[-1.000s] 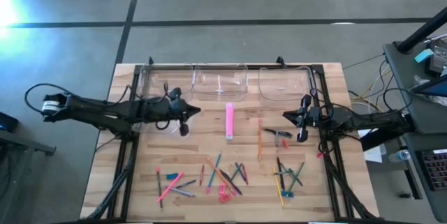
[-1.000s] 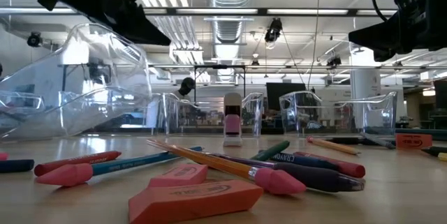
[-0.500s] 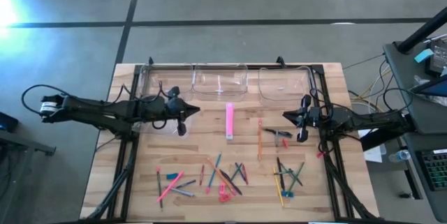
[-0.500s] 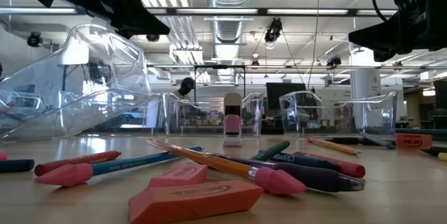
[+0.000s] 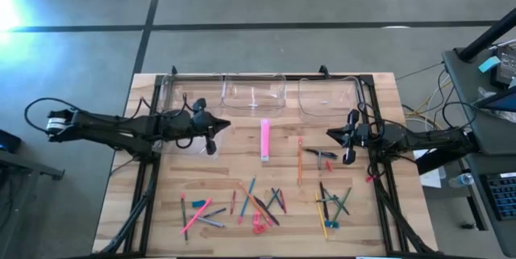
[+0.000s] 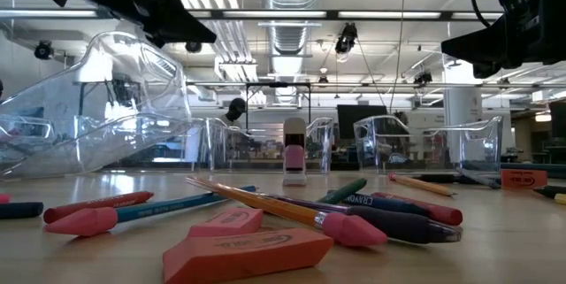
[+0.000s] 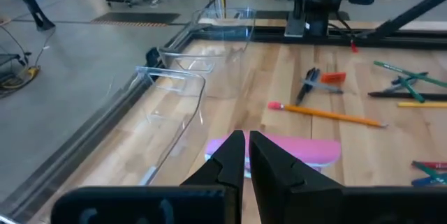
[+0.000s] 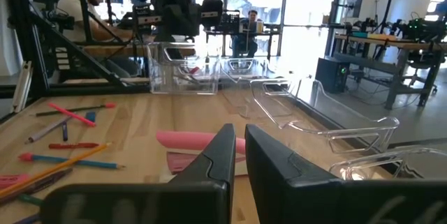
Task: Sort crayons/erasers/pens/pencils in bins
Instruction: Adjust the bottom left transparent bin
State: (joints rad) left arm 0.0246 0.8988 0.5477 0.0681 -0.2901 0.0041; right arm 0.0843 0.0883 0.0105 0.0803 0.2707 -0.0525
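Reaching in from the left edge of the wooden surface, the left gripper hovers beside a clear bin that stands tilted at the left side, its fingers closed on nothing. Along the far edge sit three more bins in a row, one behind the tilted one, one in the middle and one toward the right. Near the middle of the surface, between the two arms, lies a long pink box, set lengthwise toward the far bins. Just to its right lies an orange pencil, and beside that a dark pen and a small red eraser. Toward the near edge, pens, pencils and crayons lie scattered in loose heaps, with pink erasers among them in the middle heap. A second heap of green and yellow sticks lies farther right. The right gripper hangs above the surface at the right side, near the rightmost far bin, its fingers closed and empty.
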